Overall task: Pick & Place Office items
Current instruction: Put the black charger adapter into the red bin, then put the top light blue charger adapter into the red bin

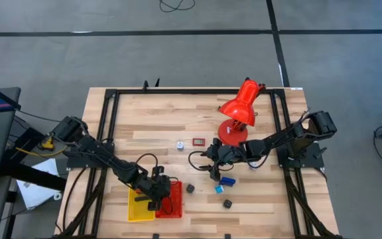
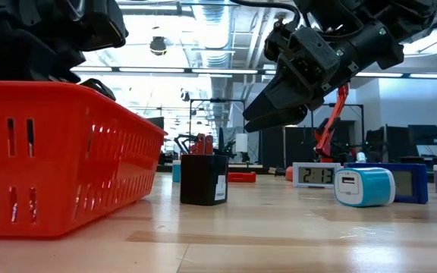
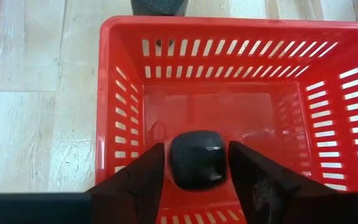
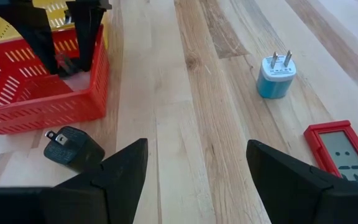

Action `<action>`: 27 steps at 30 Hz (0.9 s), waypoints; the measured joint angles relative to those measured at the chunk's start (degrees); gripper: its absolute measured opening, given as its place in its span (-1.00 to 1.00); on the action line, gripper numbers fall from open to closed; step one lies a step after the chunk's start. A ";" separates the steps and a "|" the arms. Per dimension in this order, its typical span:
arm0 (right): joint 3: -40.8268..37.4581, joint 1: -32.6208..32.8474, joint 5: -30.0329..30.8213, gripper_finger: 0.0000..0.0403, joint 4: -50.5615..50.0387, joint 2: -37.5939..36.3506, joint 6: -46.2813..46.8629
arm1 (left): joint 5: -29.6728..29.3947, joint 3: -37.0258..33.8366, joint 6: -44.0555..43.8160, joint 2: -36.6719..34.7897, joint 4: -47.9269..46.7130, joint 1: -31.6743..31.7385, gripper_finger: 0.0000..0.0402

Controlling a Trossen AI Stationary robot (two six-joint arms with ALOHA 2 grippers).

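Note:
My left gripper [image 3: 196, 186] hangs open over the red basket [image 3: 129, 93], fingers pointing down into it. A black blocky office item [image 3: 196, 158] sits between its fingers, with a thin strip of red showing on each side. In the high view this gripper [image 1: 159, 194] is at the table's near left. My right gripper [image 4: 197, 180] stands open above bare wood near the table's middle [image 1: 214, 172], with nothing between its fingers. Around it lie a black plug [image 4: 73, 148], a blue-and-white plug [image 4: 277, 76] and a small red clock [image 4: 344, 152].
A yellow tray [image 1: 138, 207] lies against the red basket's left side. The big red desk lamp [image 1: 239, 109] stands behind the right arm. More small pieces lie near the front: a black one [image 1: 190, 188], blue ones [image 1: 227, 180] and another black one [image 1: 227, 204].

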 joint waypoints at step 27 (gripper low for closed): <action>0.04 0.13 -0.02 0.32 -3.48 0.01 -0.59 | -3.77 -0.04 19.20 -14.75 -0.92 22.83 0.62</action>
